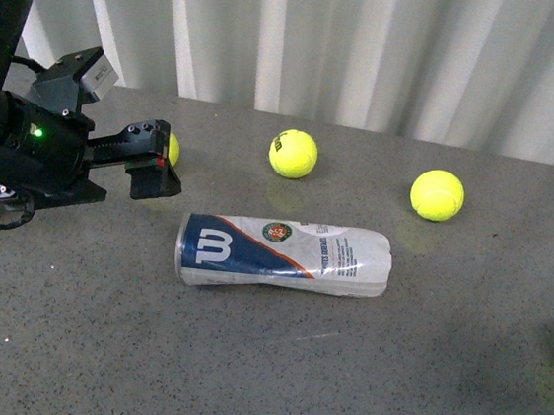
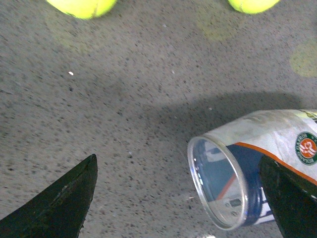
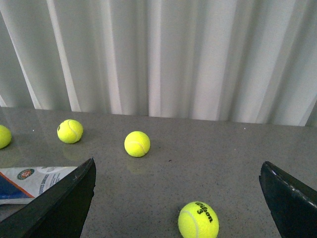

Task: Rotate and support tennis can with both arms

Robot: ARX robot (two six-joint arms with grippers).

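The tennis can point(image 1: 282, 256) lies on its side on the table point(image 1: 239, 382), with my left gripper point(image 1: 163, 161) spread beside its blue end. The left wrist view shows me its silver rim point(image 2: 190, 151). My right gripper point(image 3: 177, 166), also spread, appears only in its own view.

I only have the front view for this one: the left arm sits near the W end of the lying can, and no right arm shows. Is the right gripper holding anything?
Observer: No. The right wrist view shows the right gripper open, with only table and a tennis ball between its fingers.
Operator: Is the left gripper shut on the can?
Observer: No. In the left wrist view the left gripper is open; the tennis can lies beside one finger, not clamped.
Operator: What does that camera see of the can's end?
Observer: Its silver-rimmed end faces the camera, and no ball shows through it.
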